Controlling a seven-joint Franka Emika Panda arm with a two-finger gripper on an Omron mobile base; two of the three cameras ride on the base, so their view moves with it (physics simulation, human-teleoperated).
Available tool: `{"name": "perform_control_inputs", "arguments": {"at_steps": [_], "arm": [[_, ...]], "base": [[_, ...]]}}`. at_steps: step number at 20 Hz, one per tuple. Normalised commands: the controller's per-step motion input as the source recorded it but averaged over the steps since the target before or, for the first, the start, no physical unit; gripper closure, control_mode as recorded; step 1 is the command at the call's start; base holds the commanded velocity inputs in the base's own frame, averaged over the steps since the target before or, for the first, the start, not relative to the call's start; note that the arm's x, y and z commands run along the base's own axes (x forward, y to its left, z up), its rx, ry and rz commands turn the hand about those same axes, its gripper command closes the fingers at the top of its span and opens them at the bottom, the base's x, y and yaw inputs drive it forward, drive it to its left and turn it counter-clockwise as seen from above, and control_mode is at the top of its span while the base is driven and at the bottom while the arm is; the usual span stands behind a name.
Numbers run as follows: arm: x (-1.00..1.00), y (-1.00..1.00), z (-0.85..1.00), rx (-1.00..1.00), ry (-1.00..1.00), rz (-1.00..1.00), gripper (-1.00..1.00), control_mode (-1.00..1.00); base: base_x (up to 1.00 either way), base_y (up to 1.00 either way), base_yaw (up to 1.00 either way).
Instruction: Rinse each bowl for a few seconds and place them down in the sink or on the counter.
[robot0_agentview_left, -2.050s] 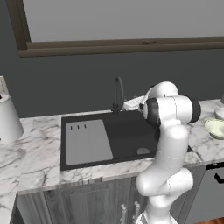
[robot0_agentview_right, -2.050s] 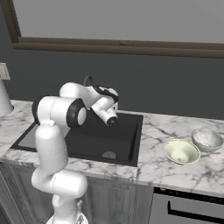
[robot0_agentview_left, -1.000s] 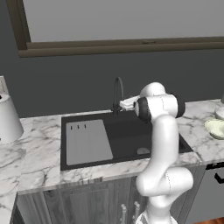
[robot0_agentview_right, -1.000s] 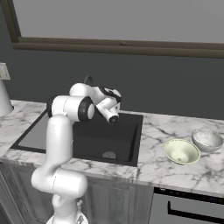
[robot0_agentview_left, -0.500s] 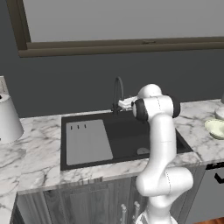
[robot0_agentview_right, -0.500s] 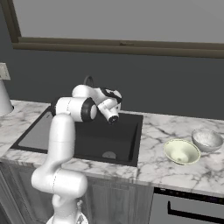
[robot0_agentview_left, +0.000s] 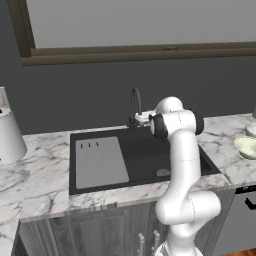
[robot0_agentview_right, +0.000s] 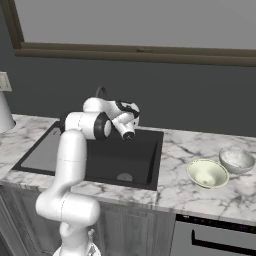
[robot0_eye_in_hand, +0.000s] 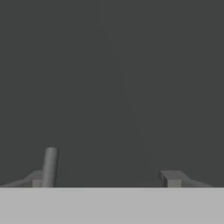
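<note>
The white marble counter (robot0_agentview_right: 180, 192) holds the black sink (robot0_agentview_right: 145, 165) at its middle. Two pale bowls (robot0_agentview_right: 207, 173) sit on the counter far right of the sink. The gripper (robot0_eye_in_hand: 105, 177) hangs at the faucet (robot0_agentview_left: 135, 102), jaws wide, empty.

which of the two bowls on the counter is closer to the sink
The pale greenish-cream bowl, sitting nearer the black sink; the greyish-white bowl lies farther right, toward the wall.

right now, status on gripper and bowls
Gripper open, empty, up by the faucet. Both bowls on counter right of sink, untouched. Nothing in the way.
</note>
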Motion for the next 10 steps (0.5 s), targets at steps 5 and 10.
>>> {"name": "perform_control_inputs", "arguments": {"at_steps": [5,10], "arm": [[0.21,-0.33,-0.16,0.02,0.02,-0.05,-1.00,-1.00],[0.19,-0.40,-0.23,0.02,0.04,-0.03,-1.00,-1.00]], "base": [[0.00,0.00,0.00],[0.00,0.00,0.00]]}}
